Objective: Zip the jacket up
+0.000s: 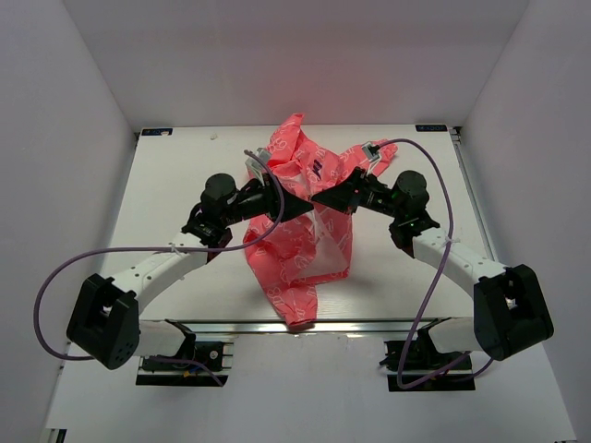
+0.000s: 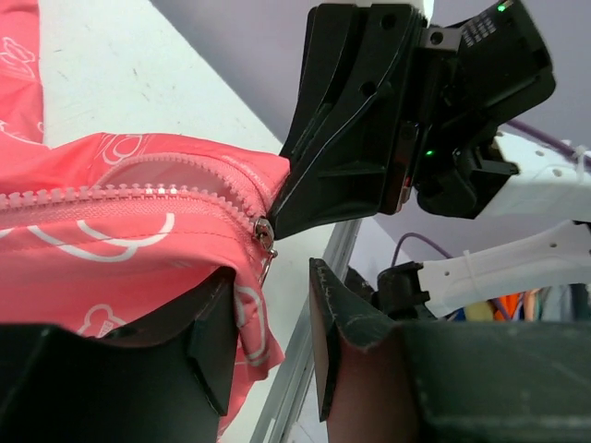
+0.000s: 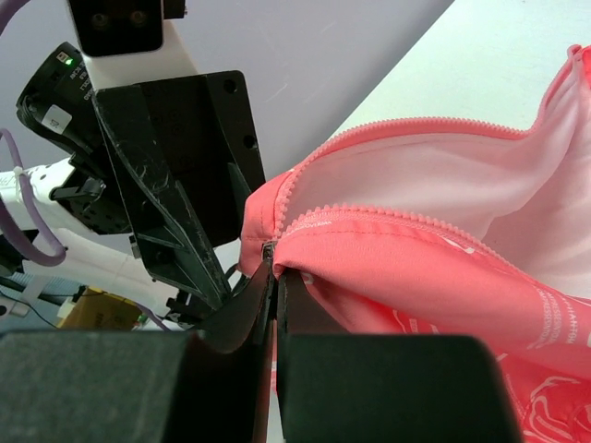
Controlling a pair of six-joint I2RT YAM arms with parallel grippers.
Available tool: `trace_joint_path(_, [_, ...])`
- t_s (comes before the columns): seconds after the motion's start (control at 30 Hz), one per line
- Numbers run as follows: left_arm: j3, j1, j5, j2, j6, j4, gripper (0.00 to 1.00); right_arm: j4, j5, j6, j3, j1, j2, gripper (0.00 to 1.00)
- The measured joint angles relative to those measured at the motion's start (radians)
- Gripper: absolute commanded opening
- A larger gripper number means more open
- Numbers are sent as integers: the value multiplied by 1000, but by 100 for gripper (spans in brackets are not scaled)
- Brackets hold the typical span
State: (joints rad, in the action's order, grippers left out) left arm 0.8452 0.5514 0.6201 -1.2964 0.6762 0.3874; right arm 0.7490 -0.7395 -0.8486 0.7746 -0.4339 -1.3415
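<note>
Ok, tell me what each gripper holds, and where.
Right gripper pinches the jacket at its front edge, right by the zipper slider. Left gripper is open, holding nothing.

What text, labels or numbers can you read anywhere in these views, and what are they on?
Nothing reads clearly.
Dark tag on the jacket: too small to read.
White lettering-like print on the jacket: blurred, unreadable.
White sticker on the left wrist's black housing: too small to read.
</note>
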Motion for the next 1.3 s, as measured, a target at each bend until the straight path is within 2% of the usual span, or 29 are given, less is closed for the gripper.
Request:
trace_joint_path(0.23, [-28,-20,42,-22,75,119,45,-13,10,21,0,-5,0,0])
trace_joint_path(0.5, [-68,-50,48,-22,125,179,46,-61,13,45,2,-7,5,0])
trace_joint_path(0.7, [-87,-67,48,-22,159,225,23,-66,14,46,2,-7,6,0])
trace_joint_path(0.87, [-87,-70,59,-27,166,253,24,-47,13,31,3,-11,6,0])
trace_joint_path(0.93, [-87,-72,70,-36,171,275,15,-25,12,17,6,-14,2,0])
trace_joint_path(1.0, [-87,-76,75,-48,178,287,0,-5,11,8,15,-18,-9,0])
trace_joint_path(1.3, [-90,-90,68,-50,166,299,0,26,11,-17,34,-23,-37,0])
